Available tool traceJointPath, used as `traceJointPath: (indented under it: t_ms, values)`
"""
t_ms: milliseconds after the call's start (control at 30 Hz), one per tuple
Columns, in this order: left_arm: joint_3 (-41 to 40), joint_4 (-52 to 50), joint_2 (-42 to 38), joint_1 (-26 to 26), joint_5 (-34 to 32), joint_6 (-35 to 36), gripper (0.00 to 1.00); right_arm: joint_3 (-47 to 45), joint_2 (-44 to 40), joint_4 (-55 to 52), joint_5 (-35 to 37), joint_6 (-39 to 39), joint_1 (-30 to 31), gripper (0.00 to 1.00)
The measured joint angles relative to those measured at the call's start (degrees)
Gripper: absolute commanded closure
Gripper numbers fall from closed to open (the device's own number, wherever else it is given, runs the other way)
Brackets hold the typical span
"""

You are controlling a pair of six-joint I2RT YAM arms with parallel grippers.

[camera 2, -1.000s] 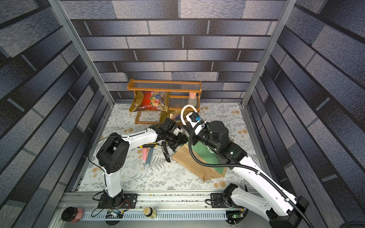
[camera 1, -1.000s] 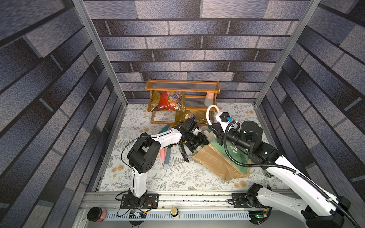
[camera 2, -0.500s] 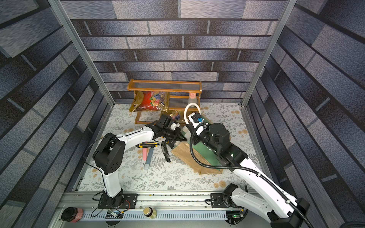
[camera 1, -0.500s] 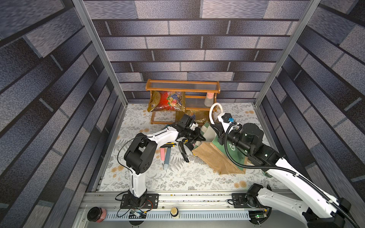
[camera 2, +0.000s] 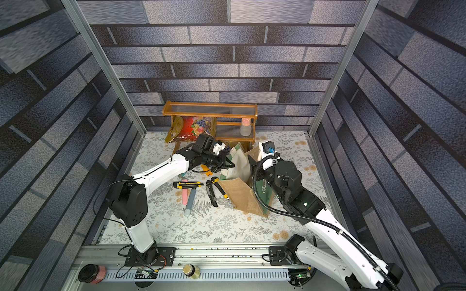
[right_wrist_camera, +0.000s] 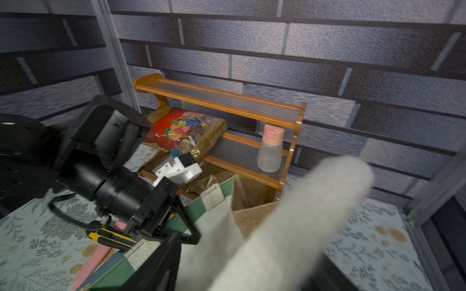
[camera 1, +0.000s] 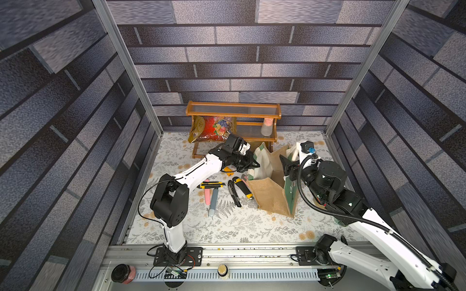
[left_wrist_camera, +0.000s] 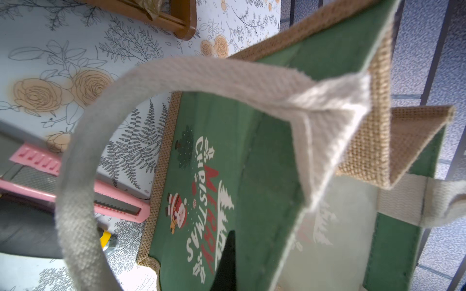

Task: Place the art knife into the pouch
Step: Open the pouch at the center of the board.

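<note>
burlap, coarse and tan, forms the side walls of the pouch point(camera 1: 269, 199), which stands open-mouthed on the flowered mat point(camera 1: 227, 226) in both top views. the left gripper point(camera 1: 254, 165) is pinched tight on the rim at its own side. the right gripper point(camera 1: 286, 165) sits at the opposite rim, and i cannot tell how wide its jaws stand. the art knives point(camera 1: 211, 185), slim and hard-bodied, lie flat on the mat beside the pouch, none held.

left wrist view: a flat woven handle point(left_wrist_camera: 176, 73) loops over the smooth green printed panel, and a pink art knife point(left_wrist_camera: 121, 201) shows past the burlap edge.

right wrist view: the blurred handle point(right_wrist_camera: 302, 214) shows between the right fingers.

my judgement: hold the limp rim taut so the mouth gapes, then lift one knife by its rigid body and drop it in lengthwise.
</note>
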Motion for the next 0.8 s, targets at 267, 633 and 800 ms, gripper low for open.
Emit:
traceJointPath:
  t_ms: [267, 633, 800]
  values:
    - [2.7, -2.9, 0.0, -0.4, -2.1, 2.2, 1.00, 13.4, 2.4, -18.3, 19.0, 12.2, 0.0, 0.12]
    - [4.7, -4.6, 0.1, 0.2, -4.1, 2.7, 1.00, 22.9, 9.1, -35.8, 15.2, 18.8, -2.4, 0.07]
    - [5.5, -4.5, 0.1, -0.5, -4.7, 2.7, 1.00, 19.1, 12.5, -37.2, 5.5, 22.7, -8.3, 0.17]
